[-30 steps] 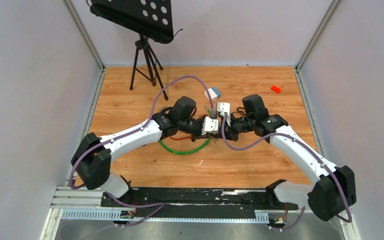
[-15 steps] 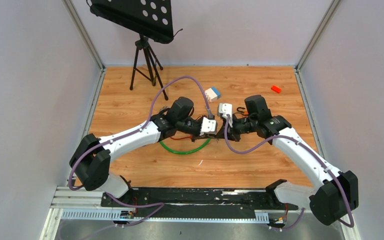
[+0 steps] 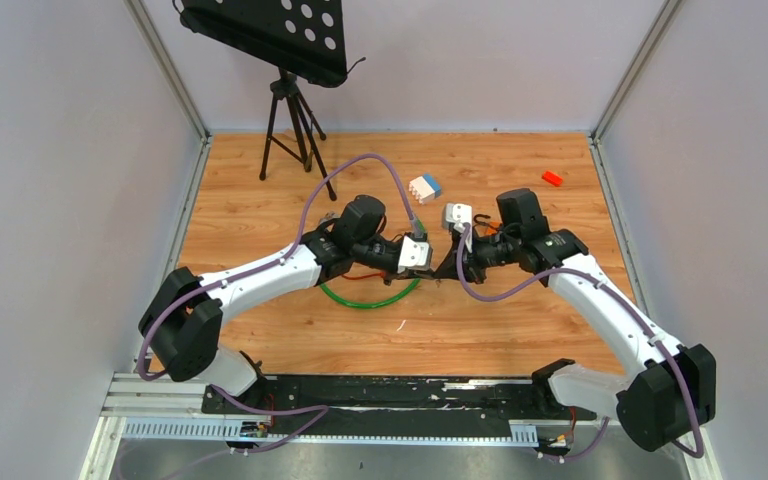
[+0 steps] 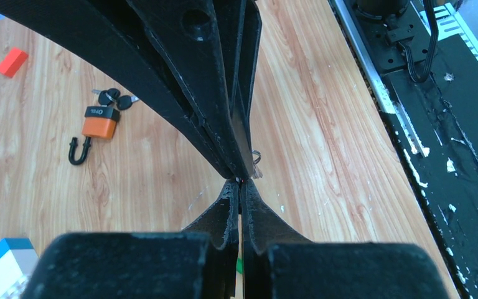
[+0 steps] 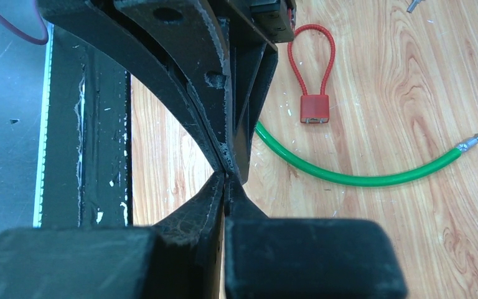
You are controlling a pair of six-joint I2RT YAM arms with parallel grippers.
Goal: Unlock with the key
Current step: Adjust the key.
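Note:
My left gripper point(image 4: 239, 182) and right gripper point(image 5: 226, 177) are both shut and meet tip to tip well above the wooden table point(image 3: 520, 330), near its middle. In the left wrist view a small metal ring and a silvery bit of the key point(image 4: 256, 167) stick out beside the right gripper's tips. I cannot tell whether the left tips also pinch it. An orange padlock point(image 4: 97, 127) lies beyond with its black shackle swung out and a bunch of black-headed keys point(image 4: 113, 98) at its top. In the right wrist view a red cable lock point(image 5: 315, 108) lies closed.
A green cable point(image 5: 348, 176) curves across the wood beneath the left wrist. A blue and white block point(image 3: 424, 187) and a small red block point(image 3: 552, 178) lie farther back. A black tripod stand point(image 3: 290, 110) is at the back left. A black rail point(image 3: 390, 395) runs along the near edge.
The two grippers stay tip to tip. The right wrist has shifted slightly to the right and the left wrist has risen a little; both jaws remain shut.

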